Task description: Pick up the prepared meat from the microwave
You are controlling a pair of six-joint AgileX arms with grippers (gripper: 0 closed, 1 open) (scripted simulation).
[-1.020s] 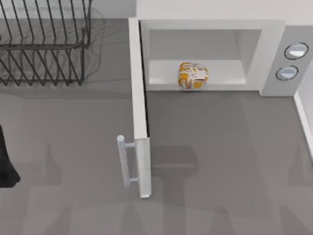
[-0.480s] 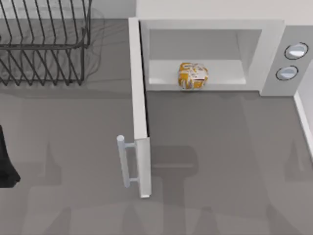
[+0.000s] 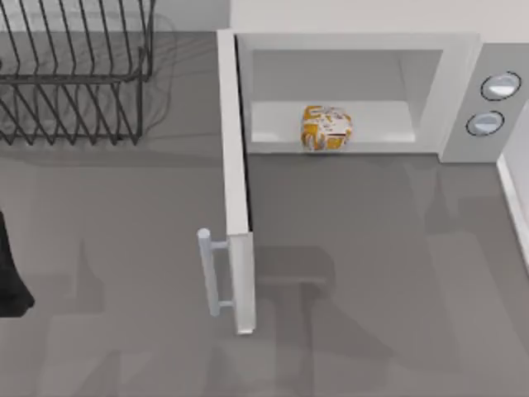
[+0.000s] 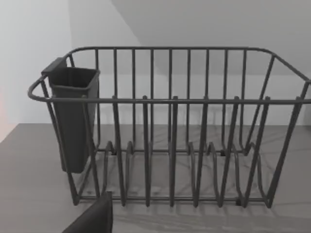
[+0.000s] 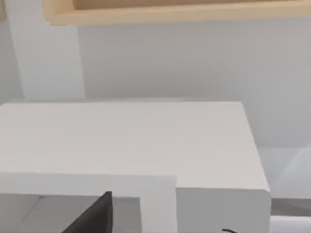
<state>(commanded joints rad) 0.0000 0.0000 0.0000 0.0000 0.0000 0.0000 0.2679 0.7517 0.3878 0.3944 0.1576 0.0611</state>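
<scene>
The top view looks straight down on the grey table [image 3: 372, 273], taking in the open microwave [image 3: 355, 45] at the far edge and the black wire dish rack [image 3: 74, 74] at the far left. The left wrist view faces that dish rack [image 4: 170, 136] level and close, from table height, so the rack is shared with the top view. The right wrist view looks from slightly above at the microwave's [image 5: 131, 141] white top and the wall behind, sharing the microwave with the top view.

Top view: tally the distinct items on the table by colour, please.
White: 1, the microwave, door open.
Black: 1, the wire dish rack.
Orange-yellow and white: 1, the prepared meat inside the microwave.
Total: 3.
</scene>
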